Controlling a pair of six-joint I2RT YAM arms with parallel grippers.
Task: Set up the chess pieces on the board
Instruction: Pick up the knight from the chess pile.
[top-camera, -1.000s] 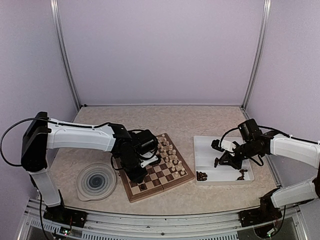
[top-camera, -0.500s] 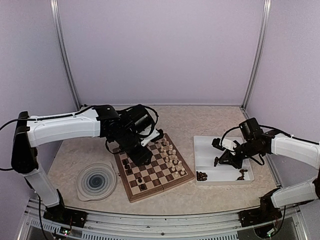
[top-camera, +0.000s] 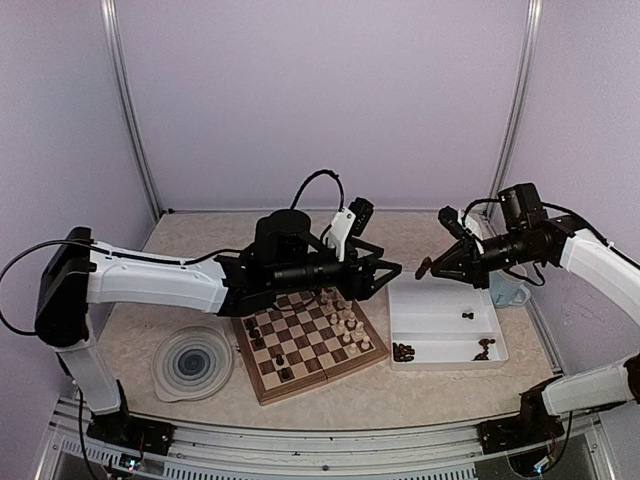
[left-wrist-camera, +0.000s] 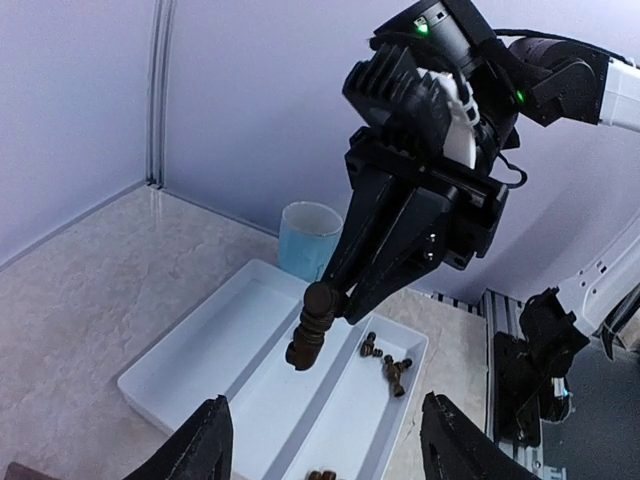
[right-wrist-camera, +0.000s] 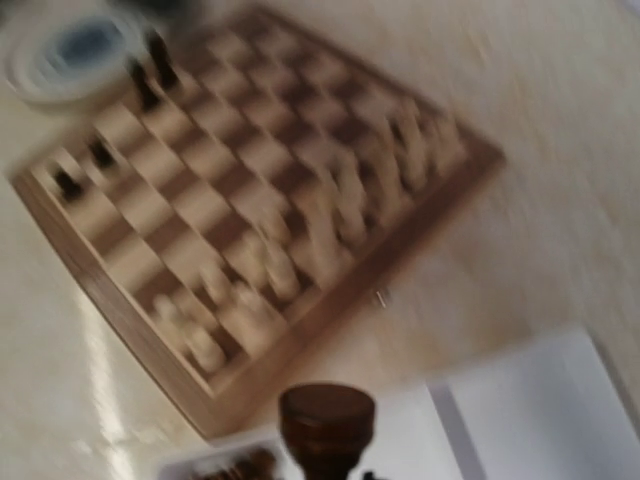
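Overhead, 1 dark chess piece (left-wrist-camera: 308, 335) is gripped by the closed right claw (top-camera: 425, 268) above the far left corner of the white tray (top-camera: 430, 320).

The board (top-camera: 318, 345) is set askew near the front edge of the desk (top-camera: 420, 235), with the plate (top-camera: 192, 362) to its left and the tray just beside its right corner; bare desk is left behind all 3, up to the back wall. Cream pieces (top-camera: 345, 318) are ranked along the board's right side, and a few dark pieces (top-camera: 265, 340) are scattered on its left. In the tray, loose dark pieces (top-camera: 403, 351) are gathered at the 2 near corners, with 1 lying alone. A blue cup (top-camera: 510, 292) stands at the tray's far right corner. The left claw (top-camera: 383, 274) is spread open and empty, near the right claw, above the gap between board and tray.
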